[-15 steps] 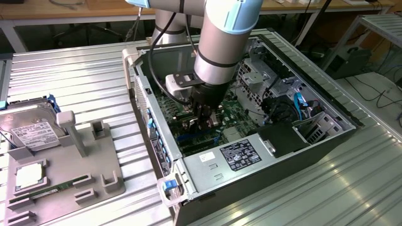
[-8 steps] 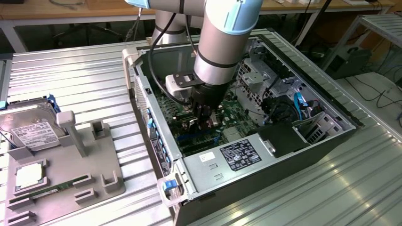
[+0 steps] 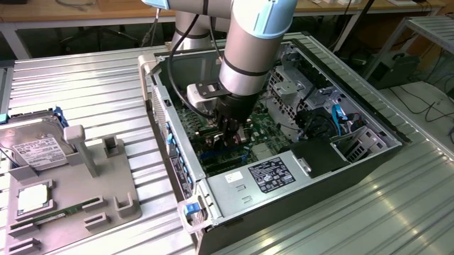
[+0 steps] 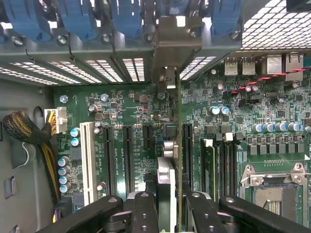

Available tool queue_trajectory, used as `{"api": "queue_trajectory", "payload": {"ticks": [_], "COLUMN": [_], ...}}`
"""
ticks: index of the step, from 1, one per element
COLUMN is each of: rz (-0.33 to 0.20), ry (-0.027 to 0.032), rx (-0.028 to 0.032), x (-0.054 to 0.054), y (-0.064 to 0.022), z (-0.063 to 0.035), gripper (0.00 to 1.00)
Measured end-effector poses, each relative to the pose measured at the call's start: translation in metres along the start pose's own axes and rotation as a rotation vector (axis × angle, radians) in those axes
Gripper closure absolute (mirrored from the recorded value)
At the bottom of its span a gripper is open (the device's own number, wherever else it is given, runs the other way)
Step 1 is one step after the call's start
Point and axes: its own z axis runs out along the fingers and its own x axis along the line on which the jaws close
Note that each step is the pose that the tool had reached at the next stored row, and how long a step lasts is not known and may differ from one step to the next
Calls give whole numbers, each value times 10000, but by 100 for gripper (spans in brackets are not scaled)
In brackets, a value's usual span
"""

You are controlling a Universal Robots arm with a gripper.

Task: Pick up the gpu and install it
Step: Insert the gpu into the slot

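Gripping the gpu (image 4: 165, 179) inside the computer case (image 3: 369, 119), the gripper (image 3: 230, 139) works above a ribbed metal table (image 3: 85, 90).

White labels are showing on the power supply (image 3: 273, 175) and the hard drive (image 3: 35, 149), their print too small to read; motherboard (image 4: 121, 111) markings are staying illegible too.

A robotics lab or workshop is suggested: an opened PC case (image 3: 284, 159) is set on a ribbed metal table (image 3: 85, 90), with workbenches (image 3: 85, 10) and cables (image 3: 426, 106) behind.
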Motion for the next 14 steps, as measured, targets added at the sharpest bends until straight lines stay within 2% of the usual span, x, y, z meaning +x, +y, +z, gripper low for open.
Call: {"api": "queue_trajectory", "payload": {"ticks": [14], "rz": [-36], "ry": [5], "rx": [-4], "x": [-3], "y": [0], "z": [-2], "gripper": [72]}}
